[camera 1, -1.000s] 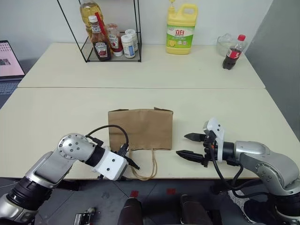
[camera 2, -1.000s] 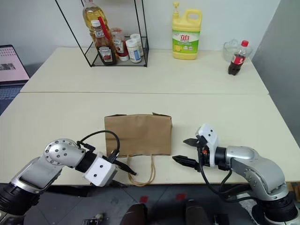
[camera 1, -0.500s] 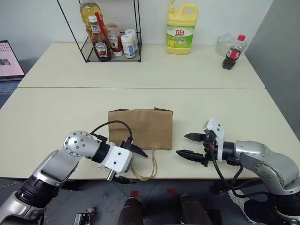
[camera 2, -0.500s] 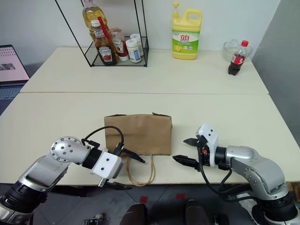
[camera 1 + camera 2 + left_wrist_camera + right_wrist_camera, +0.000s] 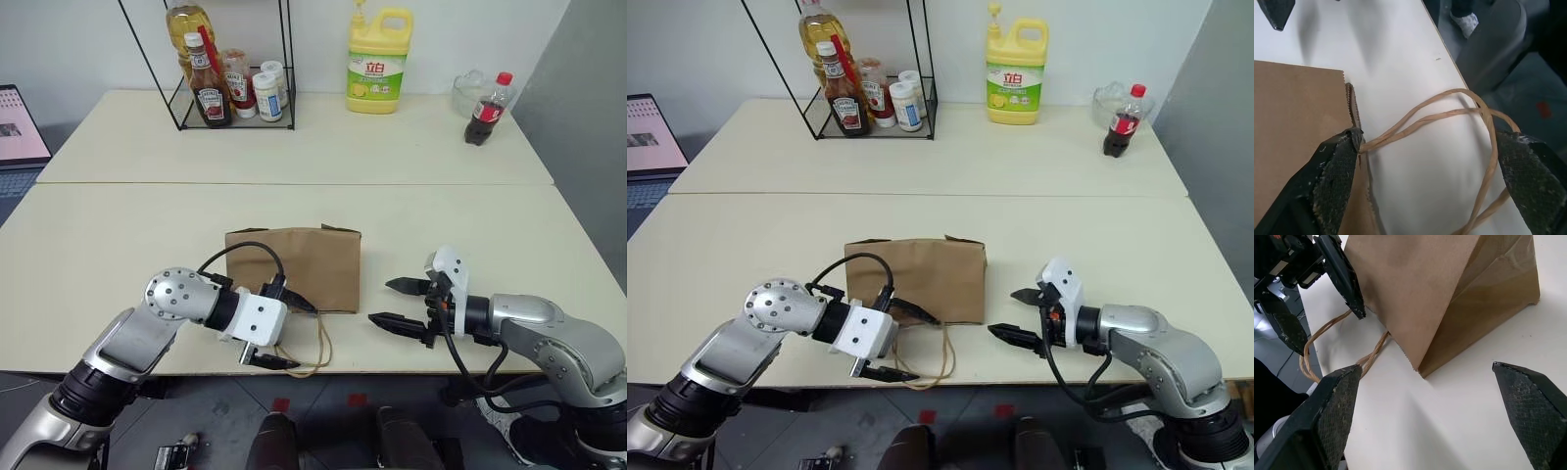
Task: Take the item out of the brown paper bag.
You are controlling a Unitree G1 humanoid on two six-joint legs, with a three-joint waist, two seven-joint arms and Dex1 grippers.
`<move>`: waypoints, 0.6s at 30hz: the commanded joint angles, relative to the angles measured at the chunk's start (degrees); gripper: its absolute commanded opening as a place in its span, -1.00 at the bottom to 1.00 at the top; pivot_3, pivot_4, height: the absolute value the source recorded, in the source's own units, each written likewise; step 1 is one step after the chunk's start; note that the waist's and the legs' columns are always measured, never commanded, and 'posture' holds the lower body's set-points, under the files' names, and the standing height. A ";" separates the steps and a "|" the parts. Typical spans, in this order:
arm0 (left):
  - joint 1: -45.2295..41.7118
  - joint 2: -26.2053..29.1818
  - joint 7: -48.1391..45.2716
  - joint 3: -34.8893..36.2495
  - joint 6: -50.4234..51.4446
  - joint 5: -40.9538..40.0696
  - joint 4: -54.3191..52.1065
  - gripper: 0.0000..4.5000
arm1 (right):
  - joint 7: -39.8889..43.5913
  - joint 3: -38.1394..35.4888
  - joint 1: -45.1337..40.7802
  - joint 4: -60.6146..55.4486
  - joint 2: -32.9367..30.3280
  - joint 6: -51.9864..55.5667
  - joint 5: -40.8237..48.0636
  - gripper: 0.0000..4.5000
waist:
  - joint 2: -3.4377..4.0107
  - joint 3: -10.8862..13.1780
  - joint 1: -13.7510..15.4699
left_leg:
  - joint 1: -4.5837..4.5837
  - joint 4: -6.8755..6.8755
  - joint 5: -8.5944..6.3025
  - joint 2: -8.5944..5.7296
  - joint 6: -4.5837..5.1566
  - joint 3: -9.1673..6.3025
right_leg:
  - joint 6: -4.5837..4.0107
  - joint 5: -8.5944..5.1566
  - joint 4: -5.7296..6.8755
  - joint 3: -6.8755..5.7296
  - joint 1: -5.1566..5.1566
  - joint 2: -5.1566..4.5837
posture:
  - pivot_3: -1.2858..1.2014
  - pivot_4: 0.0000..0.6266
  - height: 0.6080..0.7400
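The brown paper bag point(image 5: 294, 267) lies flat near the table's front edge, its mouth toward me. Its two cord handles point(image 5: 312, 349) reach out to the edge. My left gripper point(image 5: 290, 333) is open at the bag's mouth: one finger point(image 5: 1334, 169) touches the bag's serrated rim and the other point(image 5: 1533, 171) sits past the handle loops point(image 5: 1469, 112), so the loops lie between them. My right gripper point(image 5: 391, 304) is open just right of the bag, pointing at its folded side point(image 5: 1484, 289), with nothing in it. The item is hidden.
At the back of the far table stand a wire rack of bottles point(image 5: 230, 78), a yellow detergent jug point(image 5: 378, 61), a glass jar point(image 5: 470, 90) and a cola bottle point(image 5: 487, 110). A laptop point(image 5: 20, 127) sits far left. The table edge point(image 5: 392, 370) runs just below both grippers.
My left gripper has opened wide and swung right toward the bag's mouth, now straddling the handle loops. The bag and the right gripper have stayed put.
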 commanded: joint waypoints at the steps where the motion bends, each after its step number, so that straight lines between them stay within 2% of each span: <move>1: -0.80 0.08 -0.49 -0.19 -3.86 0.71 0.10 0.99 | 0.02 -1.00 -0.44 -0.89 -0.19 -0.68 0.38 1.00 | 0.00 0.00 0.00 | 0.00 0.00 0.00 0.00 0.00 0.00 | 0.00 0.00 0.00 0.00 0.00 0.00 | 0.03 -0.52 1.00; 3: -0.62 0.57 -1.50 -0.55 -5.52 0.92 0.36 0.99 | -0.05 -1.03 -0.40 -0.90 -0.16 -0.66 0.39 1.00 | 0.00 0.00 0.00 | 0.00 0.00 0.00 0.00 0.00 0.00 | 0.00 0.00 0.00 0.00 0.00 0.00 | 0.03 -0.52 1.00; 10: -0.47 1.15 -2.60 -0.70 -9.82 2.10 2.87 0.08 | -0.35 -1.01 -0.38 -0.76 0.01 -0.71 0.27 1.00 | 0.00 0.00 0.00 | 0.00 0.00 0.00 0.00 0.00 0.00 | 0.00 0.00 0.00 0.00 0.00 0.00 | 0.03 -0.52 1.00; 16: -0.86 1.03 -2.64 -0.87 -12.27 2.67 4.79 -0.78 | -0.55 -1.08 -0.40 -0.64 0.10 -0.72 0.26 1.00 | 0.00 0.00 0.00 | 0.00 0.00 0.00 0.00 0.00 0.00 | 0.00 0.00 0.01 0.00 0.00 0.00 | 0.03 -0.52 1.00; 18: -0.88 0.86 -2.45 -0.74 -11.40 2.19 5.05 -0.98 | -0.62 -1.00 -0.56 -0.47 0.15 -0.76 0.19 1.00 | 0.00 0.00 0.00 | 0.00 0.00 0.00 0.00 0.00 0.00 | 0.00 0.00 0.00 0.00 0.00 0.00 | 0.03 -0.52 1.00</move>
